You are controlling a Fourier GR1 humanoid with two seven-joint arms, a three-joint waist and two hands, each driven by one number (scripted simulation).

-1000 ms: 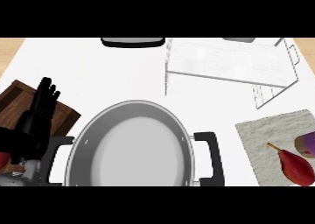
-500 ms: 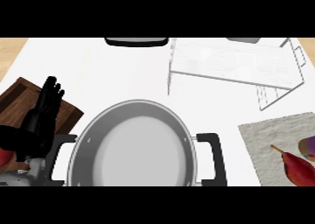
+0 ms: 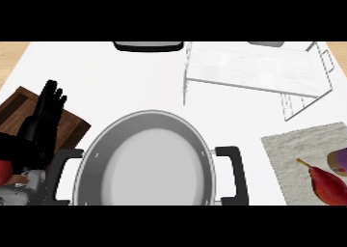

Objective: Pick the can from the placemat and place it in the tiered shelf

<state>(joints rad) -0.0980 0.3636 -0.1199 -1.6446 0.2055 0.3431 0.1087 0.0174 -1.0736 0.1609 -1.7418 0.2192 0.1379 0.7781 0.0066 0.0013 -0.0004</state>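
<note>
1. Task object: the can (image 3: 343, 162), purple with a brownish end face, sits on the right side of the placemat (image 3: 294, 152), at the near right of the counter. The view's right edge cuts it off, so I cannot tell whether it stands upright or lies on its side.
2. A red pear-shaped fruit (image 3: 327, 187) lies on the same mat, just near of the can and close beside it. Judgement: a hand coming down on the can has little room on that side.
3. Destination: the tiered shelf (image 3: 256, 77), a wire frame with pale decks, stands far of the placemat and apart from it. Nothing is visible on its decks.
4. Left hand (image 3: 41, 120): it shows at the left, over a wooden board (image 3: 13, 108), with fingers straight, pointing far and holding nothing. It is resting and plays no part in the pick.
5. Right hand: it does not appear in the view, so the state of its fingers cannot be told.
6. Obstruction: a large pot (image 3: 144, 119) with black side handles fills the near centre, between the left hand and the placemat. Judgement: this leaves the can to the right hand.
7. Progress, as judged: the can is not yet grasped and the pick is still to begin.
</note>
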